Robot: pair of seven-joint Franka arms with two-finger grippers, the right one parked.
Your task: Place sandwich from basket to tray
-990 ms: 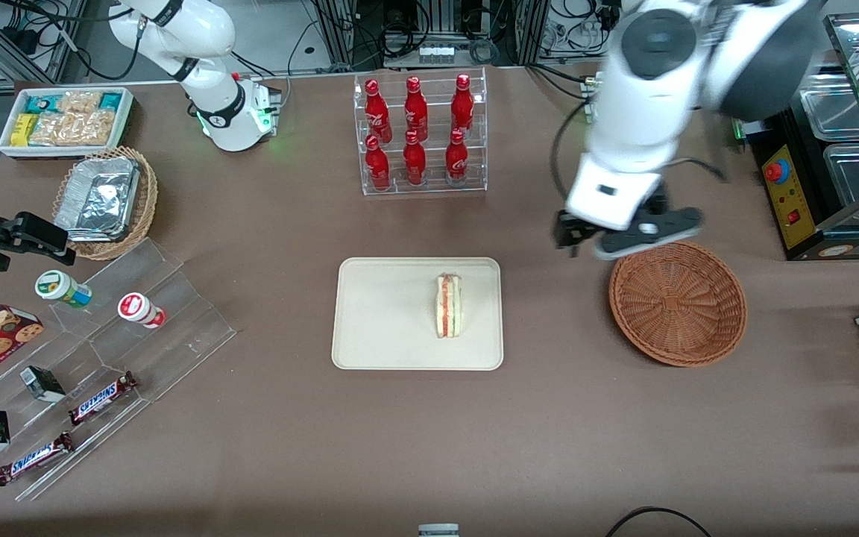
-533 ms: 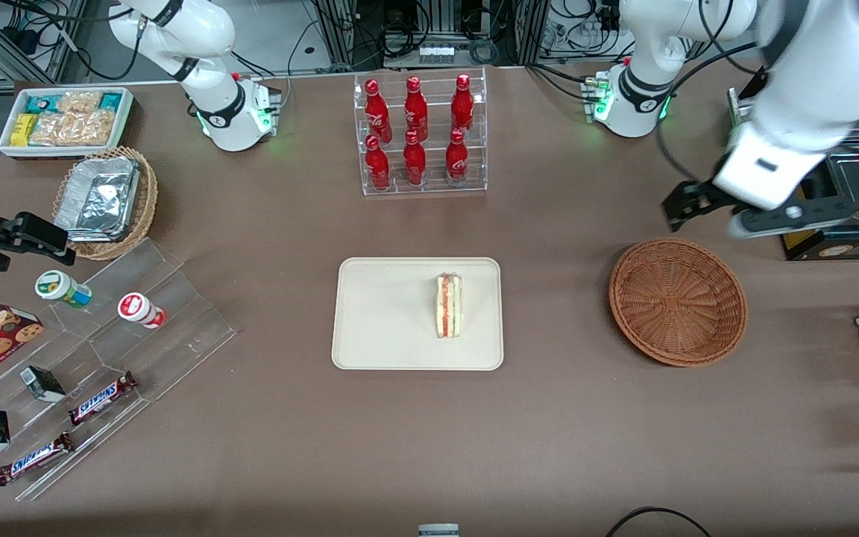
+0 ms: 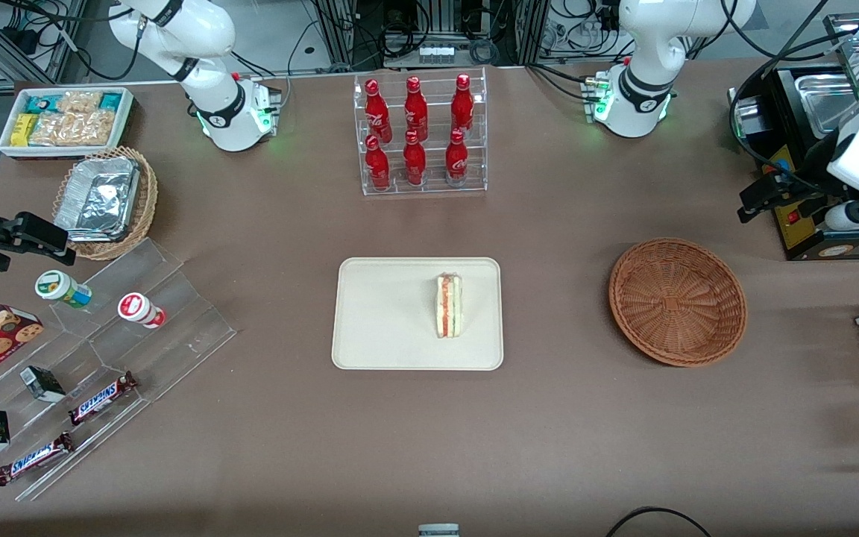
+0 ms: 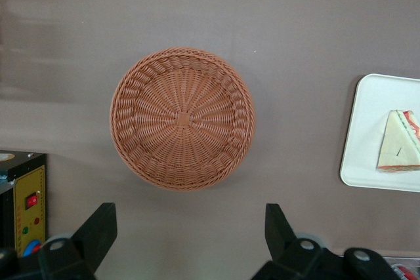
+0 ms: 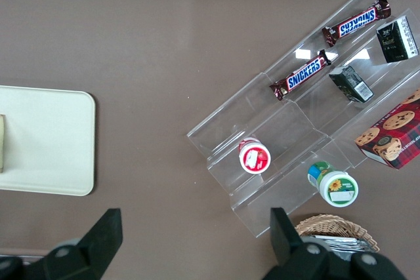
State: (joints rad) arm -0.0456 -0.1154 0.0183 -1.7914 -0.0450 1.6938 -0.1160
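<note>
We've got the sandwich (image 3: 449,305) lying on the tray (image 3: 385,313), around 3 o'clock of its middle, basket (image 3: 677,301) empty. End effector (image 3: 761,195) hangs spread wide, gripping nothing, up near the black box (image 3: 810,186). Main risk looks like clipping that box, though clearance is hard to judge.

Front view looks steeply down over the table; left wrist view looks down, sharing basket (image 3: 677,302) and tray (image 3: 377,313)

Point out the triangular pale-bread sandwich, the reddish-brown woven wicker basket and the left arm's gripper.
sandwich (image 3: 449,305), front view, filling stripe.
basket (image 3: 677,301), front view, woven floor.
gripper (image 4: 190,234), left wrist view, open, above the table beside the basket, gap between fingertips.
</note>
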